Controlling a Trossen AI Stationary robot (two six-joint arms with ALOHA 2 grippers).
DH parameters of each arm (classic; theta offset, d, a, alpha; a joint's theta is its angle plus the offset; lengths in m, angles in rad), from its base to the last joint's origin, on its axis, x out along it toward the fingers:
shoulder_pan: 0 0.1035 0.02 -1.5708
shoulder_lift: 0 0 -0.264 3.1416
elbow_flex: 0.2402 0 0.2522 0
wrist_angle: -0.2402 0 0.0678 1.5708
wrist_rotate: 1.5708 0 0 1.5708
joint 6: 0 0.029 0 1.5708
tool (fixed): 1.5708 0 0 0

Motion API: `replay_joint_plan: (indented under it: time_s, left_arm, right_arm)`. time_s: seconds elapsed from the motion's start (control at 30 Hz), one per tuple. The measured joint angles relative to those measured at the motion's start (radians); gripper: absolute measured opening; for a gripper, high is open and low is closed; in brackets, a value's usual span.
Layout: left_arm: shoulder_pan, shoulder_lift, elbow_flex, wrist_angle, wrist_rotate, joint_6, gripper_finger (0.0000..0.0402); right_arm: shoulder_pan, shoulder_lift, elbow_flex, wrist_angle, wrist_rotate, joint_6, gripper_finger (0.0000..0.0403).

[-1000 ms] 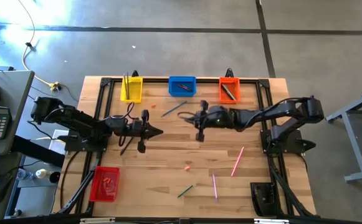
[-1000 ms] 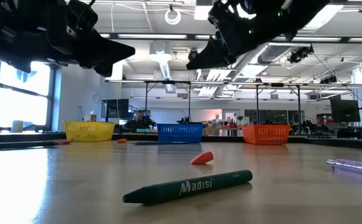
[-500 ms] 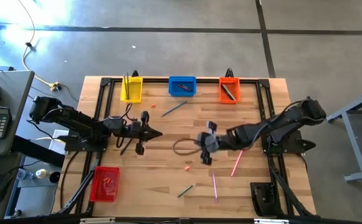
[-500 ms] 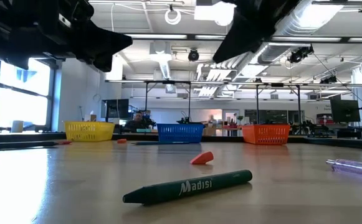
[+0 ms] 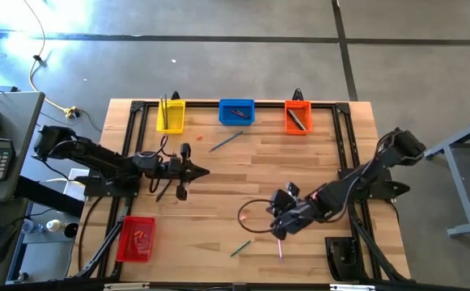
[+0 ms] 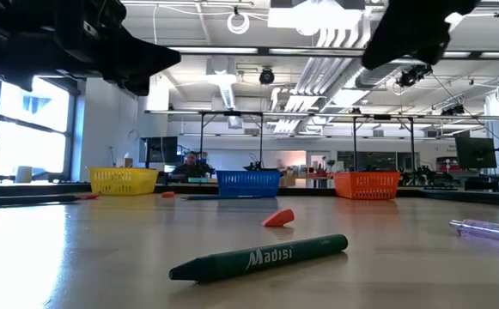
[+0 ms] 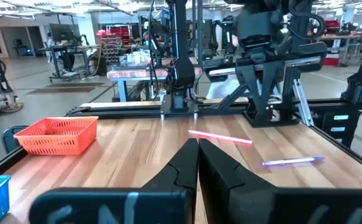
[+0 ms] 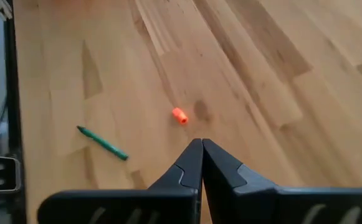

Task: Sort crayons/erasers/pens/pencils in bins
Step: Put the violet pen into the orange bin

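One eraser (image 8: 179,116) lay on the tabletop (image 5: 218,174) just ahead of the right end effector (image 8: 201,149), whose fingers were pressed together

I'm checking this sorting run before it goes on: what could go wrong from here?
The right gripper is shut above the table near a small eraser and a green crayon; descending shut, it might knock the eraser away rather than grasp it. A pink pen lies close beside that gripper, so the arm's sweep may nudge it. The left gripper waits shut at mid-table.
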Motion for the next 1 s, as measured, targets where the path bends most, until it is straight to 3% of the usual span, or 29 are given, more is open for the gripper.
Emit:
replay_joint_plan:
  time_s: [0.17,0.37,0.67,0.83,1.0]
  left_arm:
    - [0.000,-0.032,0.000,-0.051,0.000,-0.008,0.0003]
    - [0.000,-0.047,0.000,-0.092,0.000,-0.012,0.0003]
    - [-0.022,-0.047,0.000,-0.143,-0.005,-0.018,0.0003]
    - [-0.044,-0.047,0.000,-0.145,-0.007,-0.006,0.0003]
    - [-0.062,-0.047,0.000,-0.148,-0.020,-0.002,0.0003]
  right_arm:
    - [0.030,0.015,0.000,-0.057,0.004,0.133,0.0000]
    - [0.033,0.079,0.019,-0.143,-0.063,0.244,0.0000]
    - [0.052,0.310,0.322,-0.520,-0.207,0.426,0.0003]
    - [0.060,0.421,0.459,-0.660,-0.250,0.506,0.0039]
    - [0.052,0.453,0.476,-0.633,-0.268,0.531,0.0095]
